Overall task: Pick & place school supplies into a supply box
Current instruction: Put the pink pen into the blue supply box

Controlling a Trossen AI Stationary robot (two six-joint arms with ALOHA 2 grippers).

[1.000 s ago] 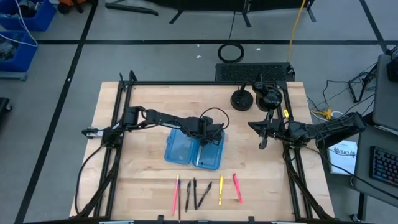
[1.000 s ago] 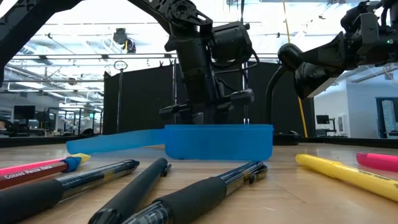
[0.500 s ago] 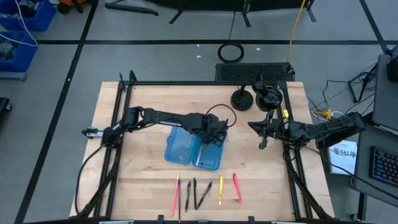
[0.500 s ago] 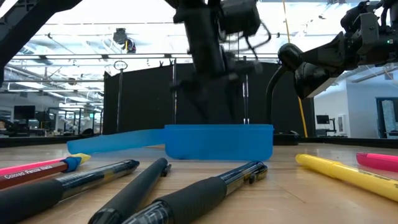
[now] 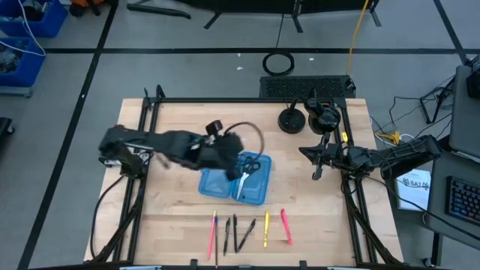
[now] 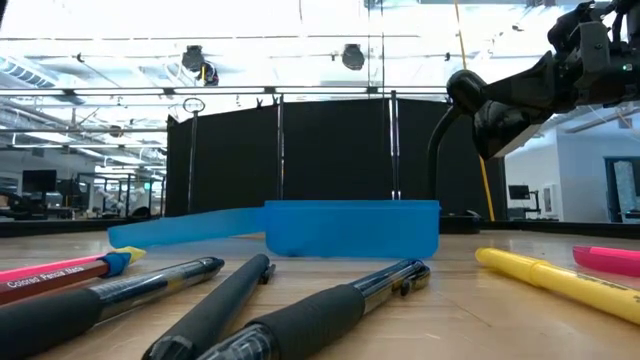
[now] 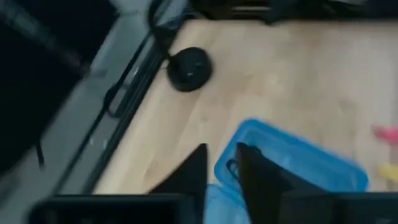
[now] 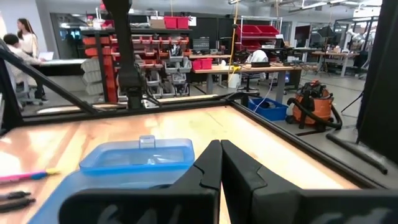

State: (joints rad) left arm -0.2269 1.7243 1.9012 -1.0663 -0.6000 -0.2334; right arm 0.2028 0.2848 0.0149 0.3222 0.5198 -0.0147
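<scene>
The translucent blue supply box (image 5: 231, 181) lies open on the table's middle, and its low wall shows in the low view (image 6: 350, 228). Small scissors (image 5: 250, 168) lie in its right half. Several pens and pencils (image 5: 247, 232) in pink-red, black and yellow lie in a row near the table's near edge and also show in the low view (image 6: 250, 300). My left gripper (image 5: 232, 159) hangs open and empty above the box; the box shows between its fingers in the wrist view (image 7: 221, 171). My right gripper (image 5: 316, 171) is shut and empty, raised at the table's right side (image 8: 219, 148).
Two black round objects (image 5: 291, 120) (image 5: 324, 116) stand at the table's far right. Black frame rails (image 5: 146, 135) run along the table's left and right edges. Bare wood lies between the box and the row of pens.
My left gripper has risen from the box's right half and drawn back toward the table's left, fast enough to blur; it has left the low view. The scissors now lie uncovered in the box's right half. The box and pens have stayed put.
</scene>
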